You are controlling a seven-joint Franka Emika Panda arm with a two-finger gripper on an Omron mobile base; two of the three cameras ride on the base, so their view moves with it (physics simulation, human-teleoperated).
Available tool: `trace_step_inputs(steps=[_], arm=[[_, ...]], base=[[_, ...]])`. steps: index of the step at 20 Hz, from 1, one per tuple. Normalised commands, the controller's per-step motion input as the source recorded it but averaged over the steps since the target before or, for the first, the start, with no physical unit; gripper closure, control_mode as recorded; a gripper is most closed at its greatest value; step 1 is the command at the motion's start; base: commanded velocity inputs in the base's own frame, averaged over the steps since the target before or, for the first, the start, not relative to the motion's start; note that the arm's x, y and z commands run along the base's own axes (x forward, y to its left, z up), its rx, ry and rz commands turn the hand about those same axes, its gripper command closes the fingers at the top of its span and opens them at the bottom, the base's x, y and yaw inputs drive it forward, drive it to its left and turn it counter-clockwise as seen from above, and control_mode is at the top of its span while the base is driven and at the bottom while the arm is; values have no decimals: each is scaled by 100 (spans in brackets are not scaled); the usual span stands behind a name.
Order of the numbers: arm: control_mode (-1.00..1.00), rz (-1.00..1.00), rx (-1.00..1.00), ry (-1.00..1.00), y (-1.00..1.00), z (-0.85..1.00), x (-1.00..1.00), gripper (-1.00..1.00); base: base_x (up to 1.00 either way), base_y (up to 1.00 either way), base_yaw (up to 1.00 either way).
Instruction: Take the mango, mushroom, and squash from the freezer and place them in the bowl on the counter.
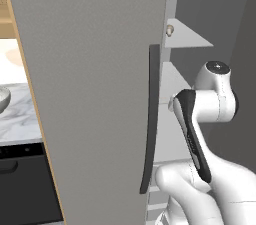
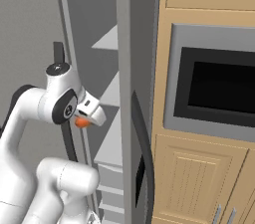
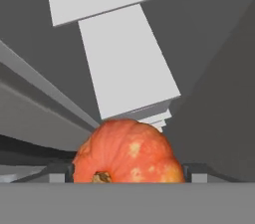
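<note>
Grey freezer (image 1: 95, 94) walls and pale shelves (image 3: 127, 63) fill the background, with the door swung open and its long dark handle (image 1: 150, 119) running down the near edge. Closest to the hand camera, an orange ribbed squash (image 3: 127, 153) sits right between the two dark fingertips (image 3: 194, 172), one on each side of it, stem end facing the camera. The claw (image 2: 87, 118) is clenched on the squash; in the right base view a bit of orange shows under the white hand, in front of the shelves and outside the open freezer, not resting on any shelf. The arm (image 1: 200, 134) bends up from the base and reaches forward toward the cabinet, its dark-striped link just beside the door edge.

Farther in, the shelves step up one above the other along the freezer's wall. At the near corner of an upper shelf, hard by the door edge, stands the mushroom (image 1: 170, 30), tan cap on a pale stem, well above the arm.

Beyond the door on its left side, the marble counter (image 1: 20, 114) lies over a black appliance (image 1: 22, 184), and the bowl (image 1: 4, 99) sits on the counter at the left border of the left base view, only part of it showing. On the other side of the freezer, wood cabinets (image 2: 199, 178) frame a built-in oven (image 2: 214, 86) with a dark window.
</note>
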Motion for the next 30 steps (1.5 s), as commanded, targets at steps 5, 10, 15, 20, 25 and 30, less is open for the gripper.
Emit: trace_step_inputs(steps=[5, 10, 15, 20, 25, 30], arm=[[-100, 5, 0, 0, 14, -4, -20, 100], [-100, 4, 0, 1, 1, -5, 0, 100], [-100, 1, 0, 0, 3, -1, 0, 100], [100, 1, 0, 0, 14, -4, 0, 100], [100, 0, 0, 0, 0, 0, 0, 100], [100, 0, 0, 0, 0, 0, 0, 100]], base=[[0, 0, 0], [0, 0, 0], [0, 0, 0], [-4, 22, 1], [-25, 70, 3], [-2, 92, 6]])
